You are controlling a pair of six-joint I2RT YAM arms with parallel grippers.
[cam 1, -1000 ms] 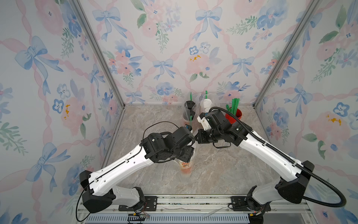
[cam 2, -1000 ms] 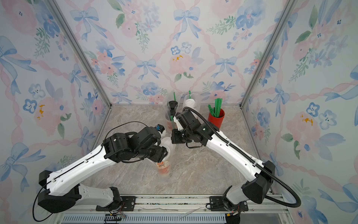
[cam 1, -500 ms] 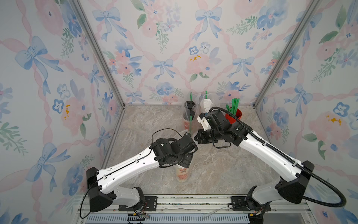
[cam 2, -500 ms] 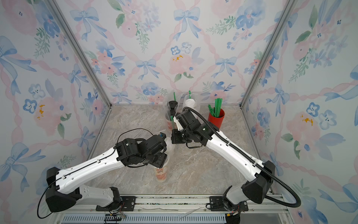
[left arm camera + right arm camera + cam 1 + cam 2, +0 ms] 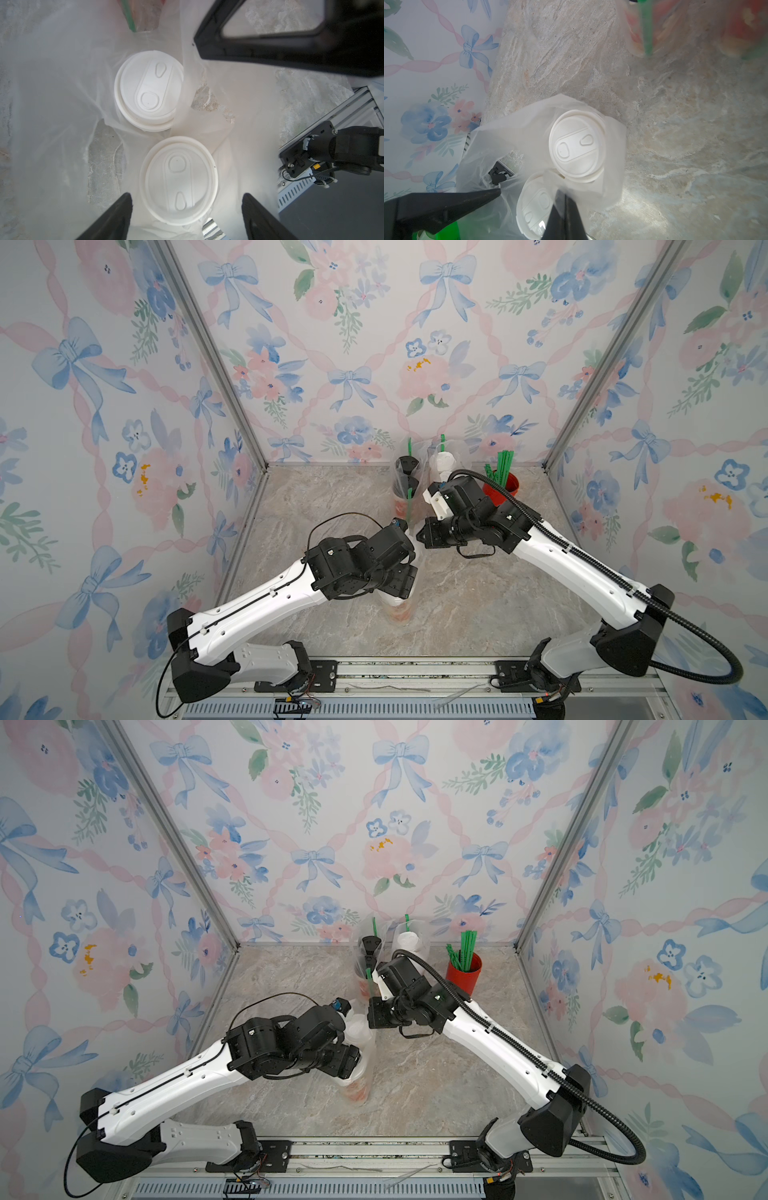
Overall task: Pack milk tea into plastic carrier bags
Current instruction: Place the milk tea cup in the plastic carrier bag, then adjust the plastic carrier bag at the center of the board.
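On my left wrist feed the left gripper (image 5: 187, 194) has its fingers spread wide on either side of the nearer white-lidded cup (image 5: 178, 180), clear of its lid. A second white-lidded cup (image 5: 148, 91) stands just beside it; both sit upright inside the clear carrier bag (image 5: 62, 83), which stands on the marble tabletop (image 5: 478, 605) toward the front. The right gripper (image 5: 561, 195) is closed, and as far as I can make out it pinches the bag's upper edge. At the back of the table I see a bag of black-lidded cups (image 5: 406, 472) and, next to it, a bag with a white lid showing (image 5: 444, 460), then the red straw cup (image 5: 500, 489).
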